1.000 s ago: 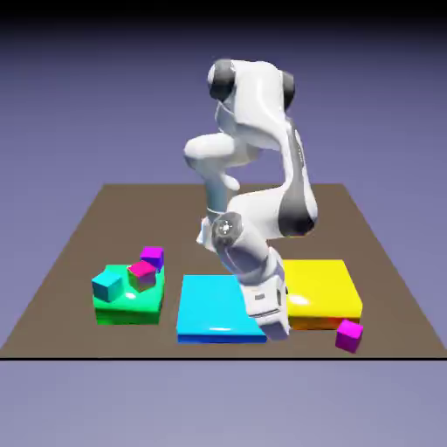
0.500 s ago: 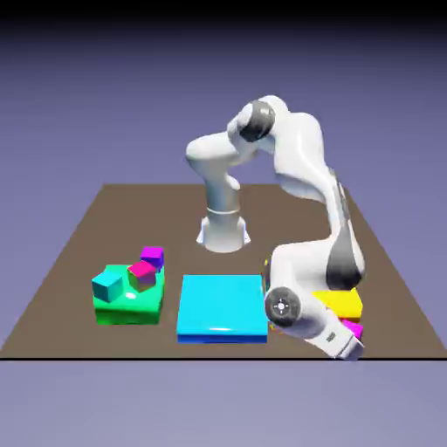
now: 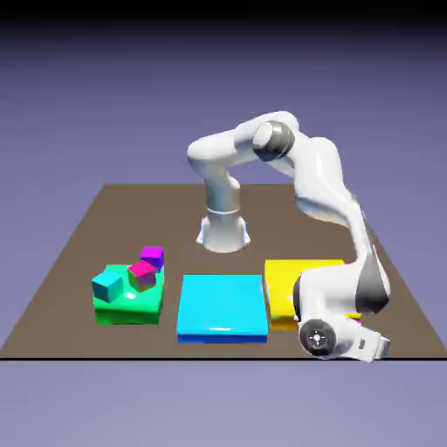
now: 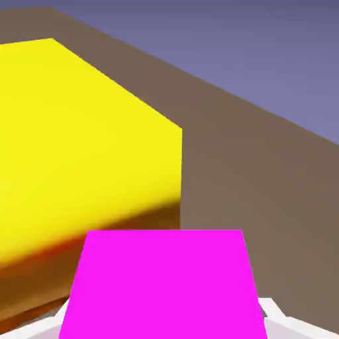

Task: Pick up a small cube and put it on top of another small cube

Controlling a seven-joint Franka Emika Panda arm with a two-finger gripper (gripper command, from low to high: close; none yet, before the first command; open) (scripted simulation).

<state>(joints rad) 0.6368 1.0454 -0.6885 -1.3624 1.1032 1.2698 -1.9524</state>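
Observation:
The small magenta cube (image 4: pixel 162 285) fills the bottom of the hand view, large and square-on. My gripper (image 4: pixel 162 330) is shut on the cube, with pale fingertips (image 4: pixel 277 316) showing at either side of it. In the exterior view my hand (image 3: pixel 345 340) sits low at the table's front edge on the right, in front of the yellow slab (image 3: pixel 292 284), and it hides the magenta cube. A violet-purple cube (image 3: pixel 152 257), a pink-red-topped cube (image 3: pixel 141 273) and a teal cube (image 3: pixel 108 285) sit on or by the green slab (image 3: pixel 131 307) at the exterior view's left.
A cyan slab (image 3: pixel 222 306) lies in the middle front, between the green and yellow slabs. The yellow slab (image 4: pixel 79 145) rises close on the left of the hand view, with brown table (image 4: pixel 251 179) beside it.
The arm swung from over the cyan slab to the exterior view's right and sank to the table's front right corner. The jaws closed on the magenta cube there.

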